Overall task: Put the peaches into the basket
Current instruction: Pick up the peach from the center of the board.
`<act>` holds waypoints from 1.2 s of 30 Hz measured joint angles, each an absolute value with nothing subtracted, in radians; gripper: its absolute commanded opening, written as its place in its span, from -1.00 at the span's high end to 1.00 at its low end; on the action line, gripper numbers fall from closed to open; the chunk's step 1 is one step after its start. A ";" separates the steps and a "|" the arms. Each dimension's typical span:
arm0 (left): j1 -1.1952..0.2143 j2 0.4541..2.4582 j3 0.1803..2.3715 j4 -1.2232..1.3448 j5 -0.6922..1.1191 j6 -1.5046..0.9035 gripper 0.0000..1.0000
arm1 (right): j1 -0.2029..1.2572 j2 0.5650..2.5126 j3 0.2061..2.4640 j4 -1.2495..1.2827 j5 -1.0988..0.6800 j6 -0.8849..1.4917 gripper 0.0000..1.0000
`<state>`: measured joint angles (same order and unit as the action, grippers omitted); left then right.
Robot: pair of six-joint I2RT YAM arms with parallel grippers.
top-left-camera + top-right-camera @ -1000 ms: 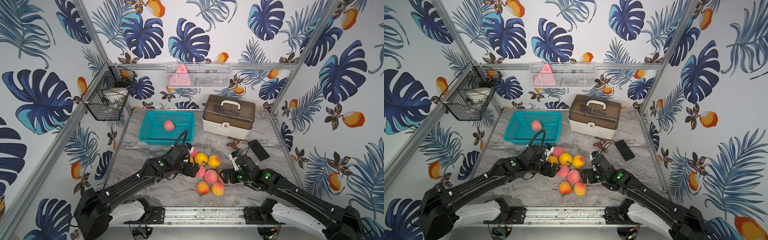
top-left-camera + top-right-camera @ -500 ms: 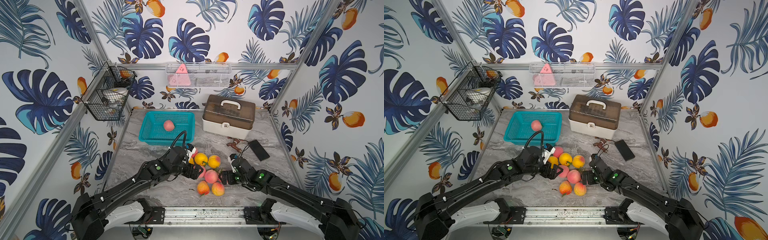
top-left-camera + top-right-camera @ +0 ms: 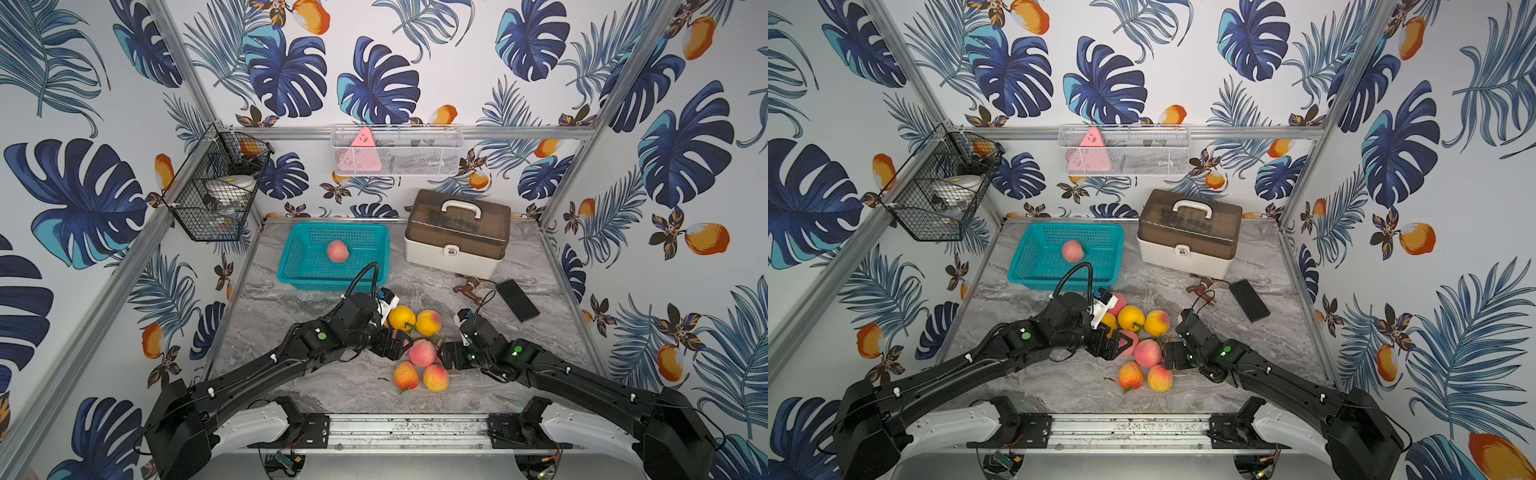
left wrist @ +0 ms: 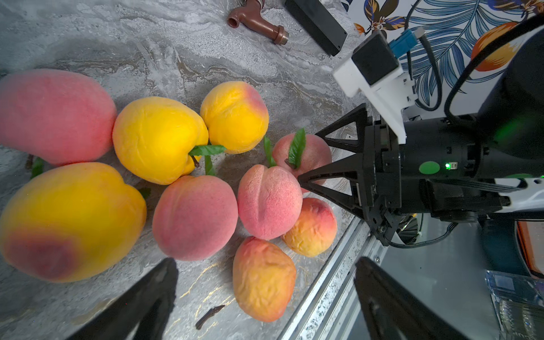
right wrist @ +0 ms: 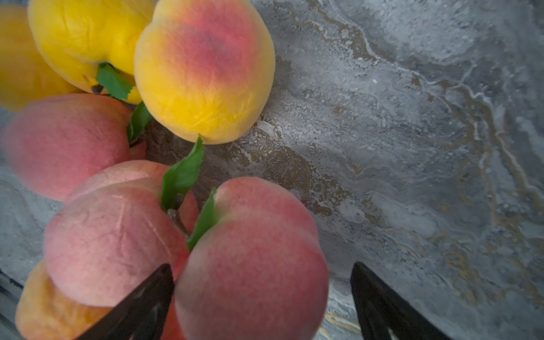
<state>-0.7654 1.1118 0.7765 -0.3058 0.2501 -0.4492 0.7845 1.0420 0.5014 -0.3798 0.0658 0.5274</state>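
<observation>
One peach (image 3: 337, 251) lies inside the teal basket (image 3: 291, 272), centre-left in both top views. The other peaches (image 3: 422, 352) sit clustered on the marble table (image 3: 316, 374) at lower centre. The left gripper (image 4: 265, 262) hangs spread wide at the pile's edge, gripping nothing. The right gripper (image 5: 261, 265) straddles a pink peach (image 5: 250, 229) — jaws apart, not clamped.

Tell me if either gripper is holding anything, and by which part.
Nothing is held. The left gripper is open over the peaches; the right gripper is open around a pink peach, one finger clear of it.
</observation>
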 measured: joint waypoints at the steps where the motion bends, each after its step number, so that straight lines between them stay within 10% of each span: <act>1: -0.765 1.113 0.776 -0.304 0.250 -0.449 -0.95 | 0.785 1.040 0.498 -0.377 0.066 0.527 -0.85; 36: -0.786 1.163 0.825 -0.288 0.266 -0.472 -0.94 | 0.785 0.861 0.471 -0.355 0.072 0.498 -0.39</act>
